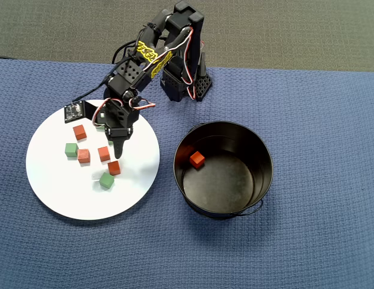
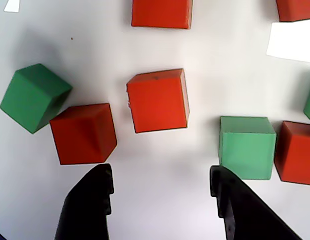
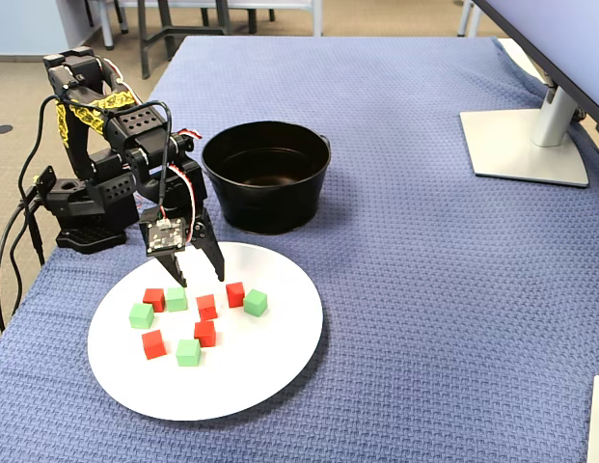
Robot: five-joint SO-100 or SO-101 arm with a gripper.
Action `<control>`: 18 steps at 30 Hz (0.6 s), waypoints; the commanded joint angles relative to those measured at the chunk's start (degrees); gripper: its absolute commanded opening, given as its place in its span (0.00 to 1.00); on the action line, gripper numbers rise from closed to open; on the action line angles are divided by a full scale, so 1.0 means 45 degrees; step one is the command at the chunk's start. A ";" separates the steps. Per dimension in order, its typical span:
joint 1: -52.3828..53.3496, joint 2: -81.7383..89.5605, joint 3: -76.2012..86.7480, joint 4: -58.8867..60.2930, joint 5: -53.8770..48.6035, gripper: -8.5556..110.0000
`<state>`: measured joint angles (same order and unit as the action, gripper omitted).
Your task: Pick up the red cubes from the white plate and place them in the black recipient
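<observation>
The hand (image 2: 159,187) hangs wide and empty over the white plate (image 1: 54,192), near the surface's left edge in the overhead view. A red cube (image 2: 157,100) sits just ahead; it should straddle this one squarely, clear of its green neighbour (image 2: 246,146).

place: office or meeting room, I judge | under me: table (image 3: 424,251) in blue woven cloth | right edge: grey monitor stand (image 3: 530,140) with screen corner above | behind: carpet floor (image 3: 19,87) and chair legs (image 3: 169,29)
</observation>
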<state>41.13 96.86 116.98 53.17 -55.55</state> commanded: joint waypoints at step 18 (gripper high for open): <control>-0.0117 -0.2734 -0.2188 -0.0371 -0.0156 0.20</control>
<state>39.90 85.34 113.03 51.42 -56.34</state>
